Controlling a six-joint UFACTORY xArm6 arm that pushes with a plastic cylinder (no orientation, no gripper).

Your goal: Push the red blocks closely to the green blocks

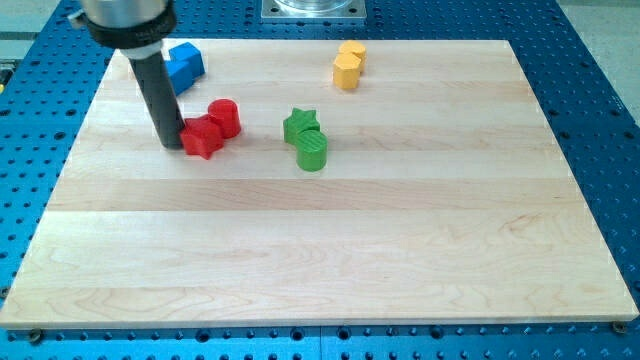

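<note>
My tip (172, 143) rests on the board at the view's upper left, touching the left side of the red star block (202, 137). A red cylinder (224, 117) sits just up and right of the star, touching it. A green star block (300, 125) and a green cylinder (312, 151) stand together near the board's upper middle, to the right of the red blocks with a gap of bare wood between.
A blue block (184, 63) lies near the top left edge, just right of the rod. Yellow blocks (348, 65) stand at the upper middle right. The wooden board (350, 250) lies on a blue perforated table.
</note>
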